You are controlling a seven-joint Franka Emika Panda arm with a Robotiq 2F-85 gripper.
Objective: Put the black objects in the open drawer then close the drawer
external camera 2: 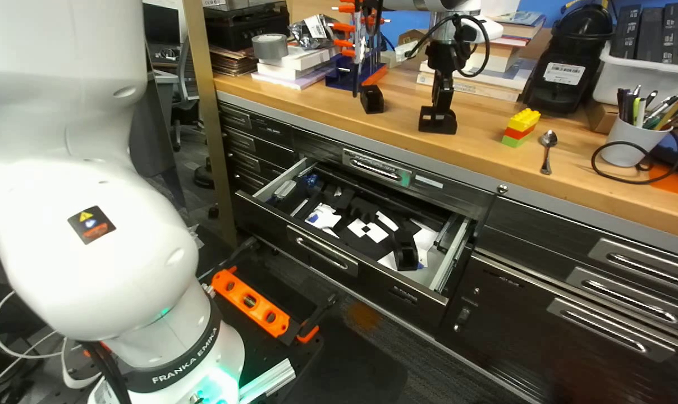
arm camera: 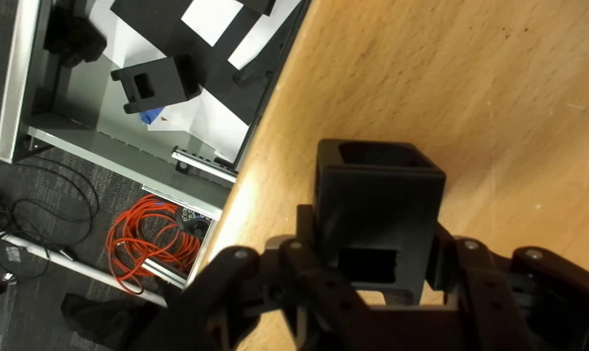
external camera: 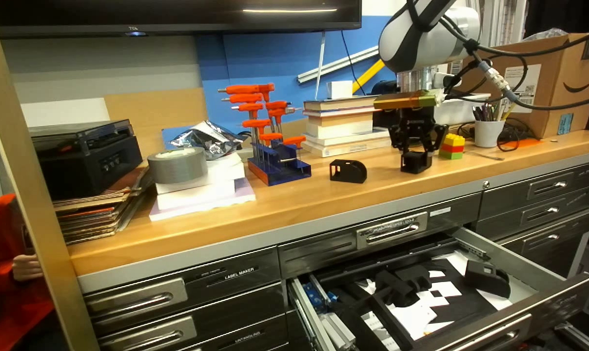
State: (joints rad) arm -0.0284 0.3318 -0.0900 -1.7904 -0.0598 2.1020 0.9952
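My gripper [arm camera: 372, 231] is shut on a hollow black object [arm camera: 377, 209], one finger against each side. In both exterior views this object [external camera: 415, 163] sits at the worktop surface; whether it touches the wood I cannot tell. A similar rounded black object [external camera: 348, 171] stands on the worktop beside the blue tool stand, also seen as a black object [external camera 2: 371, 99]. Below, the drawer [external camera 2: 323, 251] is pulled out. Inside it a black object [arm camera: 153, 85] lies on the white and black lining, with more black pieces [external camera: 402, 282] further over.
Around the held object on the worktop [external camera: 294, 209] stand a Duplo stack [external camera: 452, 146], a spoon [external camera 2: 548, 150], a pen cup [external camera: 488, 133], stacked books [external camera: 341, 122] and a tool stand [external camera: 280, 165] with orange-handled keys. The worktop's front edge lies above the drawer.
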